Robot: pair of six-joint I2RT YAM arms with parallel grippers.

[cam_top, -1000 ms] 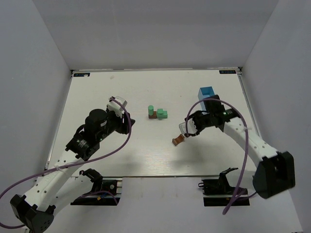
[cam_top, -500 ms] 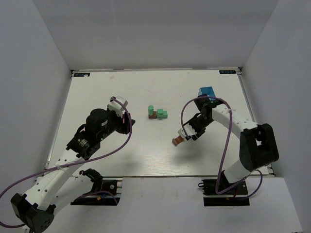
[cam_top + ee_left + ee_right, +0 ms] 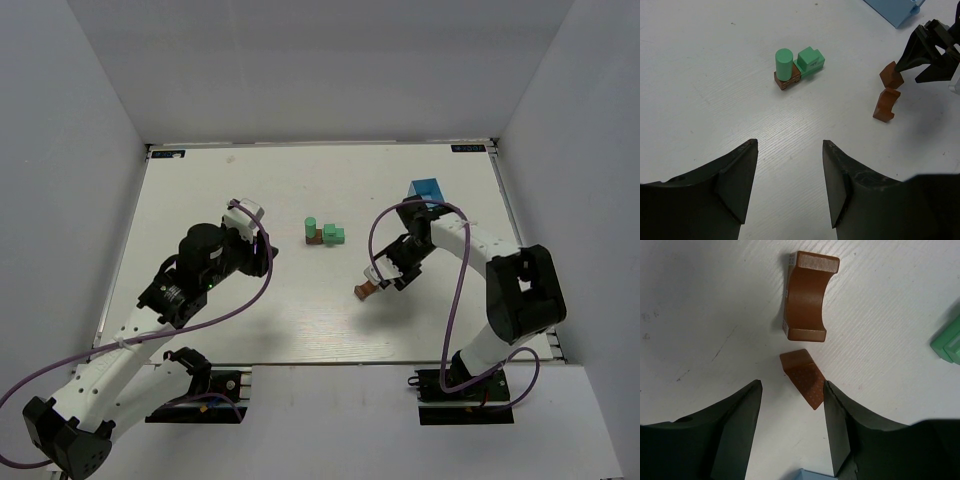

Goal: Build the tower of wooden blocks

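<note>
The tower is a low cluster (image 3: 323, 234): a green cylinder (image 3: 784, 62) stands on a brown block (image 3: 788, 80), with a green block (image 3: 810, 59) beside it. Two loose reddish-brown wood blocks lie to its right, an arch (image 3: 807, 295) and a wedge (image 3: 802, 376). My right gripper (image 3: 791, 387) hangs open over the wedge. The wedge sits between the fingertips near the right finger, well apart from the left one. My left gripper (image 3: 790, 145) is open and holds nothing, over bare table left of the tower.
A small blue open-topped box (image 3: 428, 190) stands behind the right gripper, and its edge shows in the right wrist view (image 3: 812, 474). White walls enclose the table (image 3: 200, 190) on three sides. Purple cables loop off both arms.
The right jaws have spread wider and the wedge now lies free on the table beside the arch. The right arm's elbow swung inward. The left arm stayed put.
</note>
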